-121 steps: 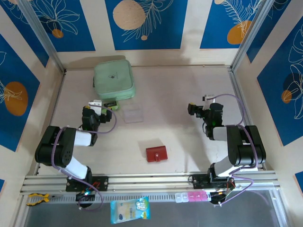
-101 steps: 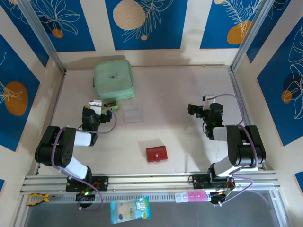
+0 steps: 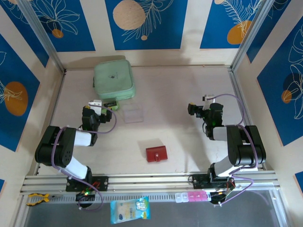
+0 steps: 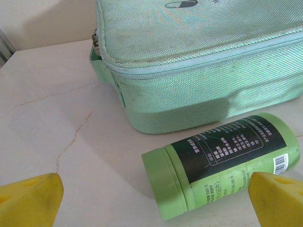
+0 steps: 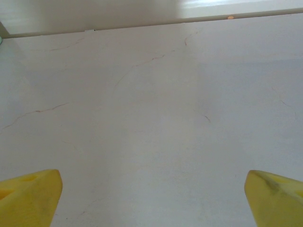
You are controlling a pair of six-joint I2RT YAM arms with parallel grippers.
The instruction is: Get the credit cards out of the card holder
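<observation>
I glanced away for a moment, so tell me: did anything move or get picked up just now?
Nothing visibly changed. The left gripper and right gripper are open and empty as before, and the card holder lies closed on the table, untouched.

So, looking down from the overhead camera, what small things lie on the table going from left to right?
First the green bottle, then the clear plastic piece, then the dark-red card holder.

This is looking like a robot lab, because two robot arms (image 3: 61, 149) are sitting bolted to a metal rail (image 3: 151, 179) beside a walled counter (image 3: 175, 94).
</observation>
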